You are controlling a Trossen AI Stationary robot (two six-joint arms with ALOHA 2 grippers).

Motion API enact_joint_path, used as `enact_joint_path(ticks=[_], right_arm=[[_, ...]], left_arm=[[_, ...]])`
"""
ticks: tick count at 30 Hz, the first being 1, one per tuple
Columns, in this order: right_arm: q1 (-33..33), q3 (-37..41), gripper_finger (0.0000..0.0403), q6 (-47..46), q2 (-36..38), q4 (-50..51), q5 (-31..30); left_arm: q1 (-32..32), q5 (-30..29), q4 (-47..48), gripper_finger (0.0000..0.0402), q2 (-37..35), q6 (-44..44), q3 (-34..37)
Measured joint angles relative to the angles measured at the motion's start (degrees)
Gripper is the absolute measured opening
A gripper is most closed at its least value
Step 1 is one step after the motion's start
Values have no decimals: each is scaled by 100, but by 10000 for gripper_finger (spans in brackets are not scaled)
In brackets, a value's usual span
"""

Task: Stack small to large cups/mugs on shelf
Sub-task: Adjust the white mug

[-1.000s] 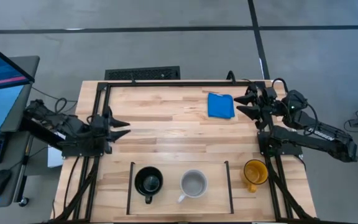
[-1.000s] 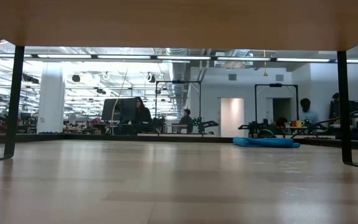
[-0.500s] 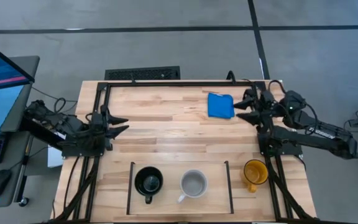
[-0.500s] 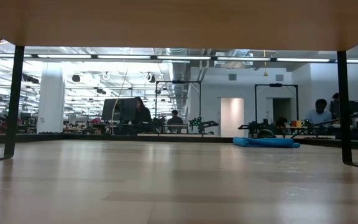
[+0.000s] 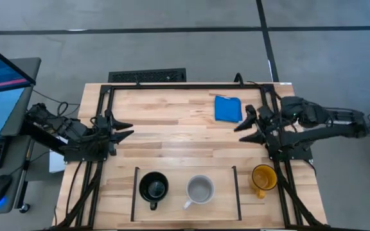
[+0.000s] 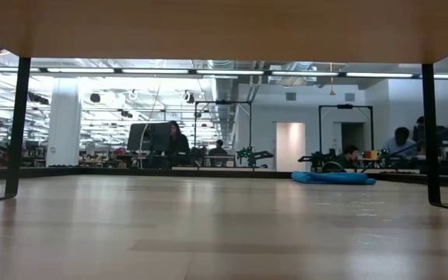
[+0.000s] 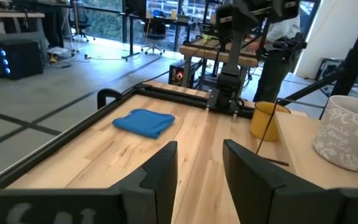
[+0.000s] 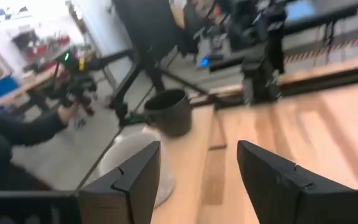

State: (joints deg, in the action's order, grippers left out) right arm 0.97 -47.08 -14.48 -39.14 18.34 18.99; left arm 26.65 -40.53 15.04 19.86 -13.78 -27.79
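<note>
A black mug and a grey-white mug stand upright side by side on the wood shelf, between its two thin black bars at the table's near edge. A yellow mug stands upright on the table just right of the right bar. My left gripper is open and empty at the table's left edge, pointing right. My right gripper is open and empty above the table's right side, below the blue cloth in the picture and farther than the yellow mug. Its wrist view shows the black mug and the grey-white mug ahead.
A blue folded cloth lies at the far right of the table; it also shows in the low view and the left wrist view. A black metal frame runs round the table. People and benches show in the room behind.
My right gripper has swung away from beside the blue cloth, toward the table's near edge and a little leftward, while its arm has swung toward the far side. It stays open. The mugs and the cloth have not moved.
</note>
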Motion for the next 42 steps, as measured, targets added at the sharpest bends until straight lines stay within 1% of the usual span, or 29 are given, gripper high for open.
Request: enact_joint_path(ticks=[3, 6, 11, 14, 19, 23, 28, 37, 42], right_arm=[[631, -214, 235, -119, -315, 244, -400], [1241, -331, 235, -423, -617, 277, -796], [2170, -432, 235, -1412, -1236, 234, -1491], [2675, -599, 235, -1873, -1713, 98, -2020], [3289, -1119, 235, -2173, -2541, -28, -3020], [3579, -1585, 235, -2685, -3084, 418, -3476], [3765, -2057, 235, -3371, -3654, 1147, -3602], [3880, -2540, 235, -3937, -4328, 1540, -3551], [3890, -2657, 235, -4120, -4528, 1664, -3388]], left_arm=[[0, 2, 8, 119, 0, 0, 0], [0, 2, 10, 119, 0, 0, 0], [0, 13, 43, 119, 0, 55, 0], [0, 50, 216, 119, 0, 63, 0], [0, 305, 629, 119, 0, 57, 0], [0, 736, 786, 119, 0, 52, 0], [0, 1040, 840, 119, 0, 50, -1], [2, 1333, 850, 119, 0, 46, -2], [2, 1341, 864, 119, 0, 46, -2]])
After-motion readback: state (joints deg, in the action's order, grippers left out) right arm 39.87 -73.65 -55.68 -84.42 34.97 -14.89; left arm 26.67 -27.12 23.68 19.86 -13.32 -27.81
